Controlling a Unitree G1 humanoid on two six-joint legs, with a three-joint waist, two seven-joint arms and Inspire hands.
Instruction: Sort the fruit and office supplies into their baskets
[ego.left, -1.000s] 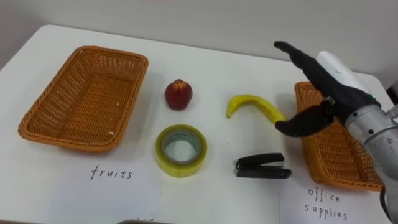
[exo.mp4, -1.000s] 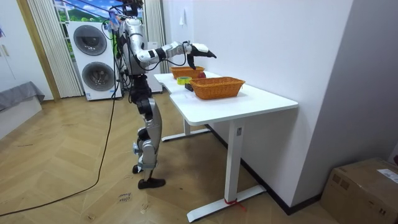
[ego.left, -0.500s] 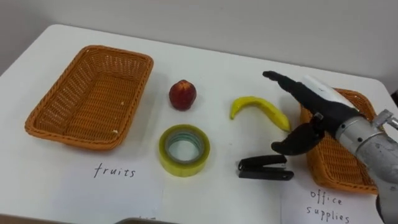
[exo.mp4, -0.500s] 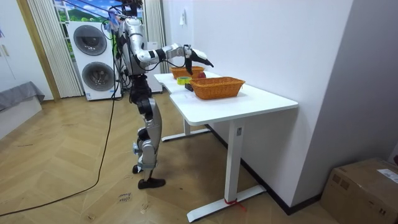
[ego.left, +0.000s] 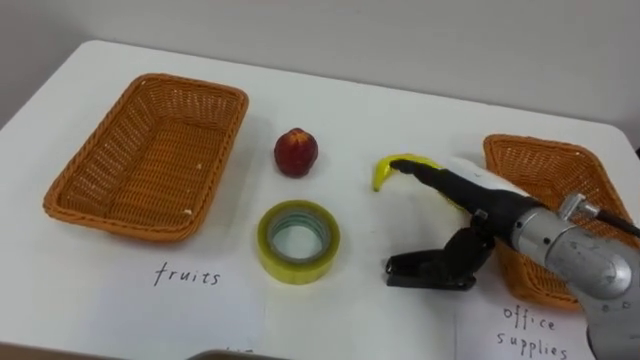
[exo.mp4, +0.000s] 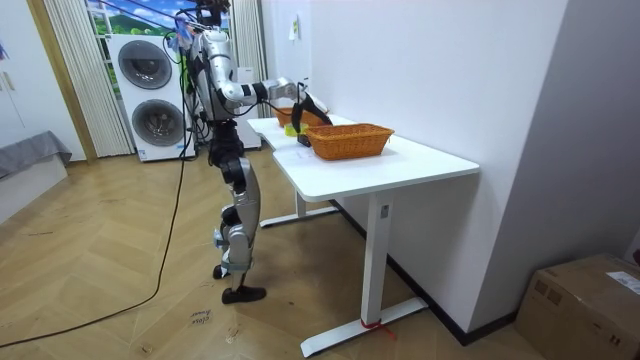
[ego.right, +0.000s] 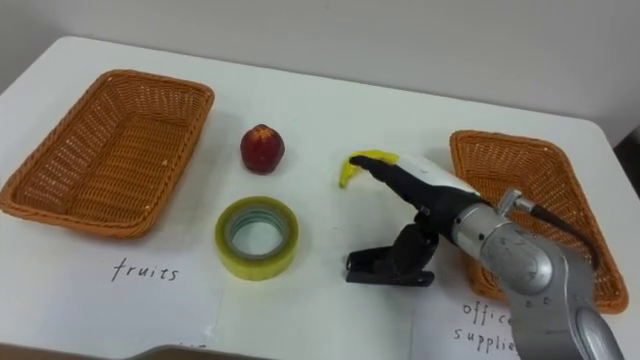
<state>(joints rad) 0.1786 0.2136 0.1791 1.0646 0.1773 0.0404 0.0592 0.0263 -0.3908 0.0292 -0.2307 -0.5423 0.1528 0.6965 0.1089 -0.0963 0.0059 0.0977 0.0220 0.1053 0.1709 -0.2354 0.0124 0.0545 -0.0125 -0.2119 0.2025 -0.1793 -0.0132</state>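
Most of the banana (ego.left: 382, 175) is hidden, centre right, under the straight, spread fingers of the right hand (ego.left: 485, 205); the right end of the stapler (ego.left: 415, 270) is covered by its thumb.

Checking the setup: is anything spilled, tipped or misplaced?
Nothing stands out. The fruit basket and office basket sit level and empty; red fruit, banana, tape and stapler lie on the table between them, the right hand over the banana.
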